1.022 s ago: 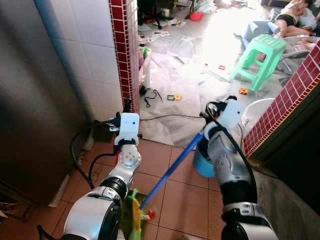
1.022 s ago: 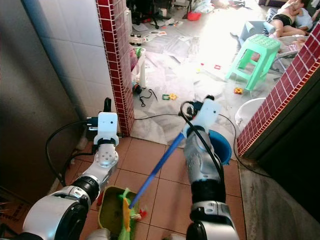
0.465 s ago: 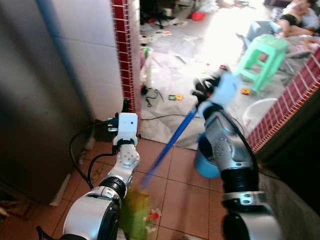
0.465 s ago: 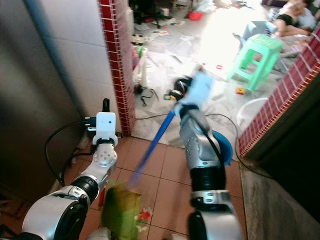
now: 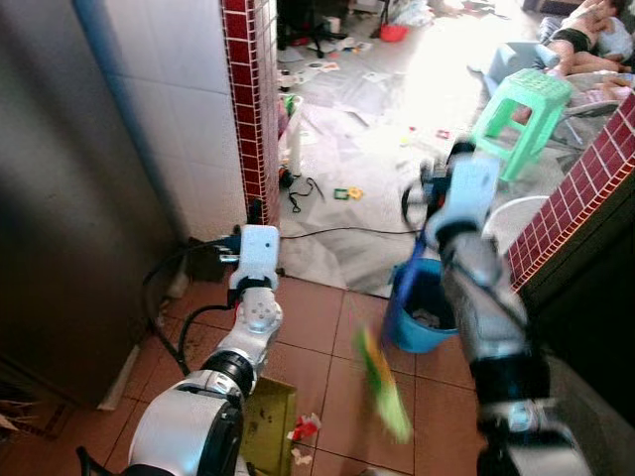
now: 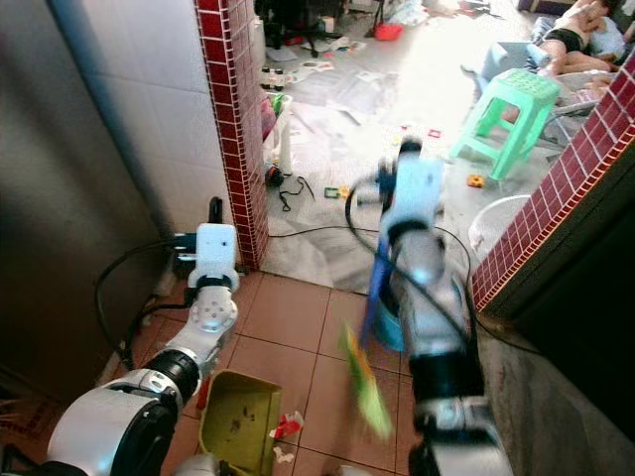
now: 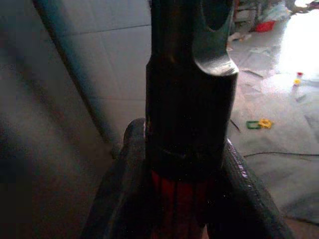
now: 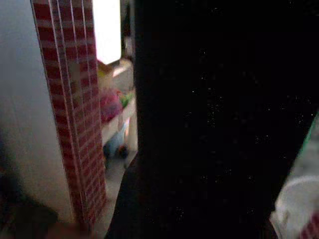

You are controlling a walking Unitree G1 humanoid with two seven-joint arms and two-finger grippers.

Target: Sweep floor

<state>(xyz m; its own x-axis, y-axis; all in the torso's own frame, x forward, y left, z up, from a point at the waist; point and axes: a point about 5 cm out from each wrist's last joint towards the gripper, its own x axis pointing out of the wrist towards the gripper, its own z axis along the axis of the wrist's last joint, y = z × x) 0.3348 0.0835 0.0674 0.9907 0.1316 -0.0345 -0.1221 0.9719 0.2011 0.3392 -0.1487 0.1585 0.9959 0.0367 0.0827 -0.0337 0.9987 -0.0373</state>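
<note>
Left eye view — one broom | right gripper clamps it | one dustpan

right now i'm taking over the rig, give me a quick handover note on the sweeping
Left pincer: shut on the dark red-and-black dustpan handle; the olive-green plastic dustpan sits on the terracotta tile floor.
Right pincer: holding the blue-handled broom, green bristles blurred mid-swing beside the blue plastic bucket.
Done: some dirt in the pan.
Left: red and white scraps at the pan's lip.
</note>
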